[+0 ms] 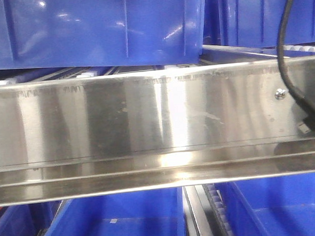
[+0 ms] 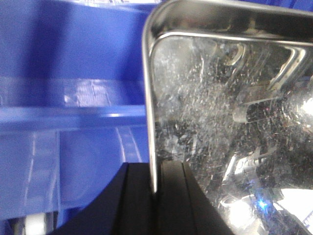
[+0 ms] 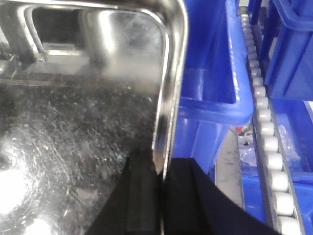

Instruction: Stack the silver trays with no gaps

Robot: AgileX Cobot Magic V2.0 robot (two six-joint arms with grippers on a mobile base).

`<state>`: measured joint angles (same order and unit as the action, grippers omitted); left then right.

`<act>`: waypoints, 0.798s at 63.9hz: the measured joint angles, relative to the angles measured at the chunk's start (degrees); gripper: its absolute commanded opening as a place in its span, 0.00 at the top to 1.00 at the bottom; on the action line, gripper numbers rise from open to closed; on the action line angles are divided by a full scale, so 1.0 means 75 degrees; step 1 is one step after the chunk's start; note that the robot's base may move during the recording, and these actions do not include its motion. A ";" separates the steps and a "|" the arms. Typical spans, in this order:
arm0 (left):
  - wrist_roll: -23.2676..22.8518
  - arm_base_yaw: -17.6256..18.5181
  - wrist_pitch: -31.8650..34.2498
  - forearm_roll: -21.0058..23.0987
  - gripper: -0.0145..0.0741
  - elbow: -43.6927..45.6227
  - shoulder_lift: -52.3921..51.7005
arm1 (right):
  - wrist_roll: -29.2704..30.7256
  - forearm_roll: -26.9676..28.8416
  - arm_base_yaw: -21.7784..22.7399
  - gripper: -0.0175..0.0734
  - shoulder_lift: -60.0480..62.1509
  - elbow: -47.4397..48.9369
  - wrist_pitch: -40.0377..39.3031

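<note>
Left wrist cam: the left gripper [image 2: 156,193] was pinched narrow on the side rim of a silver tray [image 2: 230,122]. Its black fingers [image 2: 139,200] sat one on either side of the thin out-turned edge, w/ the rim standing up between them. The tray filled the right half of the view, rounded corner at top, its bottom scratched and mirror-bright w/ reflections. Behind it, to the left, was the wall of a blue bin [image 2: 73,98].

Right wrist cam: the right gripper [image 3: 160,188] was likewise clamped tight on a tray rim, pads touching metal on both sides. The tray spread across the left of the view, rounded corner at top right. It was prob. the same silver tray held at its opposite edge, though no single view showed both grips together. Just beside the rim, on the right, sat another blue bin [image 3: 210,93] w/ a thick lip. Beyond that ran a roller track [image 3: 270,161] of white rollers.

Front cam: a long steel rail [image 1: 147,118] ran across the whole frame, w/ a screw [image 1: 279,93] near its right end. A black cable [image 1: 281,41] hung down over the rail to a plug at the right edge. Blue bins [image 1: 87,26] sat above and below the rail.
</note>
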<state>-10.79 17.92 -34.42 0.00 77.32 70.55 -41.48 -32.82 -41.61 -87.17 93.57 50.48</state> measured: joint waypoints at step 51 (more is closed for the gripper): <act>0.0000 0.0000 -0.0059 -0.0207 0.86 0.0023 0.0000 | 0.0000 -0.0096 0.0000 0.89 0.0000 -0.0001 -0.0234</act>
<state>-10.79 17.92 -34.87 -1.55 77.50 70.55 -41.48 -33.53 -41.61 -87.17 93.55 48.73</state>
